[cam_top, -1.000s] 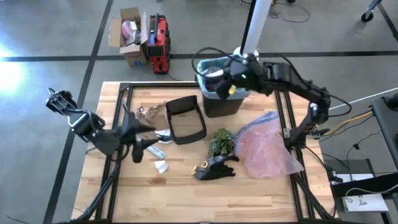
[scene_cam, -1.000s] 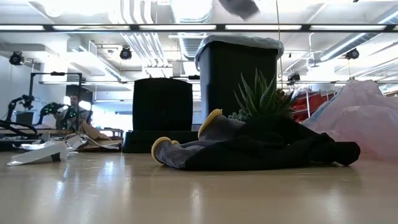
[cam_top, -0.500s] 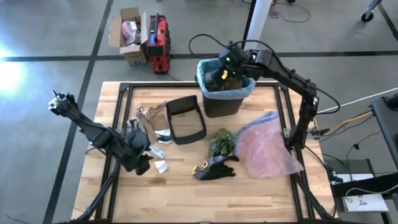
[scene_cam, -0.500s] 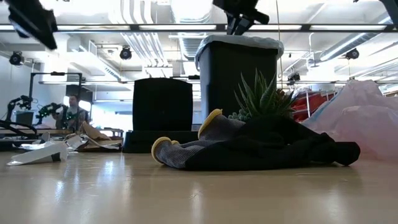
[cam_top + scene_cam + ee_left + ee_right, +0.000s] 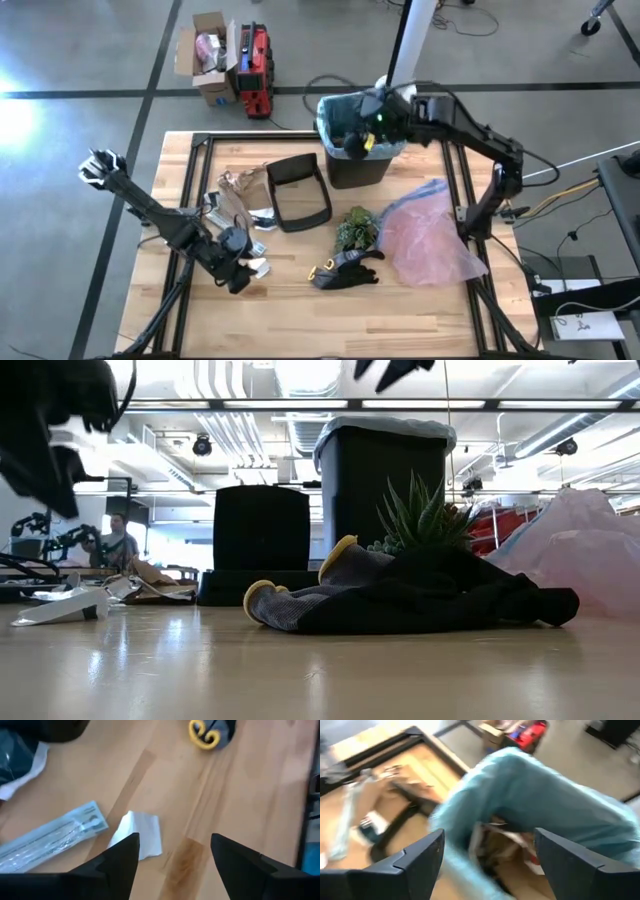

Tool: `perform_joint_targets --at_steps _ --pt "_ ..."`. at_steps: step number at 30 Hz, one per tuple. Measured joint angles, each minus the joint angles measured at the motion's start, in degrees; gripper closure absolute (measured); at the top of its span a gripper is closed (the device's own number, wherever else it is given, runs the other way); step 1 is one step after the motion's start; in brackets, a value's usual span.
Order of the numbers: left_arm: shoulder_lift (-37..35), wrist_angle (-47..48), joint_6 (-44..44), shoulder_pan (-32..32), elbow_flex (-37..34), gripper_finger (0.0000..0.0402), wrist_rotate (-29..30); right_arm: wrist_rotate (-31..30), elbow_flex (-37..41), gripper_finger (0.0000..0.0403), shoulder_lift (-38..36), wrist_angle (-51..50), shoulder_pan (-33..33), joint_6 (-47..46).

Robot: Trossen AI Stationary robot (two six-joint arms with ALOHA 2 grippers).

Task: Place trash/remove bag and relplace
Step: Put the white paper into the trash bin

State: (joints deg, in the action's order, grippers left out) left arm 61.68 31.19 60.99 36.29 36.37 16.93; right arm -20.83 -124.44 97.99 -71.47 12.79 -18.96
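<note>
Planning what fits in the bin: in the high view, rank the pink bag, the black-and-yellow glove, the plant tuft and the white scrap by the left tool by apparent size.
1. pink bag
2. black-and-yellow glove and plant tuft: too alike to rank
3. white scrap

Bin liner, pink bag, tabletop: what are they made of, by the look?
Bin liner: thin teal plastic film, translucent and crinkled over the rim. Pink bag: similar thin plastic, see-through, wrinkled, slightly glossy. Tabletop: light wood planks, visible grain and joints, looks sealed smooth.
</note>
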Motion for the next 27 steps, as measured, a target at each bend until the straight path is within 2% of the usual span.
perform_joint_targets --at_steps 5,10,18,22,25,27 --pt "5.6 -3.0 -4.2 0.0 -2.9 0.0168 0.2 -1.6 0.0 0.0114 0.0 0.1 -6.3 -1.8" --pt "12.5 -8.5 -11.8 0.0 -4.2 0.0177 4.6 -6.1 0.0 0.0125 -0.1 0.6 -11.7 -3.7" --pt "20.8 -18.4 -10.9 0.0 -5.7 0.0202 3.7 -7.8 0.0 0.0125 -0.4 0.6 -17.5 -6.8" --pt "20.7 -18.4 -12.2 0.0 -5.3 0.0241 3.8 -7.8 0.0 0.0126 -0.4 0.6 -18.6 -7.0" --pt "19.9 -17.1 -13.4 0.0 -4.8 0.0295 3.5 -7.9 0.0 0.0132 -0.4 0.9 -18.9 -6.0" --pt "19.0 -16.3 -13.4 0.0 -4.3 0.0338 3.6 -7.9 0.0 0.0136 -0.6 2.6 -19.5 -1.9"
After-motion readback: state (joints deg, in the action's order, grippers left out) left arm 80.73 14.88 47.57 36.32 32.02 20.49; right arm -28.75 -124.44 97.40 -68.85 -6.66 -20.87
